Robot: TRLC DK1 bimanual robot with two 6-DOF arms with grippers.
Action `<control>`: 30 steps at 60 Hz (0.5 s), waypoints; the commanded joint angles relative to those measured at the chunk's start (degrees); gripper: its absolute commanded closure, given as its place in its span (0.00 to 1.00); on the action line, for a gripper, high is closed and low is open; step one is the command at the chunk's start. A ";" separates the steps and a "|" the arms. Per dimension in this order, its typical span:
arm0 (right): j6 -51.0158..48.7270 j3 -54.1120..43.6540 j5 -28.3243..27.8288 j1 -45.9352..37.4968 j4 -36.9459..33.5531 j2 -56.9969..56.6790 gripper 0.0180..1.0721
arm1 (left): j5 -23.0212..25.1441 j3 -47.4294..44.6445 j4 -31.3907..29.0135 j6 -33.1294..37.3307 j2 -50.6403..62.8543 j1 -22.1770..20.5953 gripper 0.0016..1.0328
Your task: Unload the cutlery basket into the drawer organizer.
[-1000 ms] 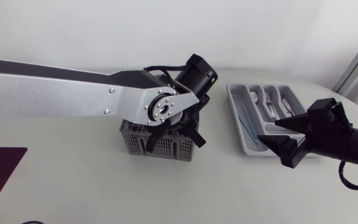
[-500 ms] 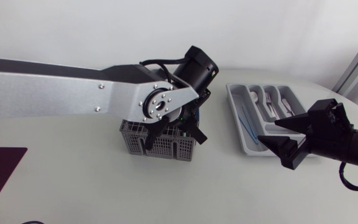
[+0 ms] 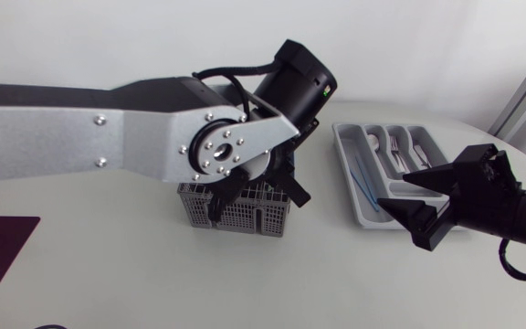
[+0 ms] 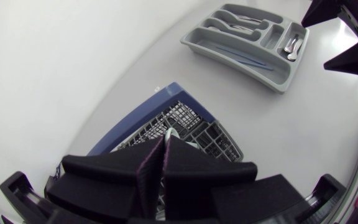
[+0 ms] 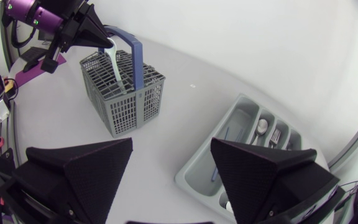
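The basket (image 5: 124, 99) is grey plastic lattice, the organizer (image 5: 201, 169) smooth matt plastic, its cutlery (image 3: 396, 153) glossy metal.

The left arm (image 3: 108, 146) spans from the frame's left edge to its centre, wrist bent downward. The left gripper (image 3: 256, 194) points down, fingers pinched together on a pale utensil (image 5: 114, 62). The right arm (image 3: 519, 215) enters at lower right, and the right gripper (image 3: 391, 191) is spread wide, pointing left.

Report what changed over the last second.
The left gripper lifted toward the head camera, shut on a pale utensil whose lower end still sits in the cutlery basket. The right gripper, open, the basket and the drawer organizer stayed put.
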 commanded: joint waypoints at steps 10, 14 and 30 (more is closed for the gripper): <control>-0.09 -1.28 1.90 3.12 -0.63 -2.19 0.11 | -0.92 -0.26 -1.55 0.24 -4.51 -1.02 0.83; 0.35 -1.28 2.16 3.83 -0.63 -2.54 0.06 | -0.92 -0.26 -1.90 0.24 -5.30 -1.19 0.83; 1.05 -1.90 3.83 7.61 -1.25 -6.94 0.05 | -0.92 1.32 -4.45 0.33 -9.08 -1.46 0.83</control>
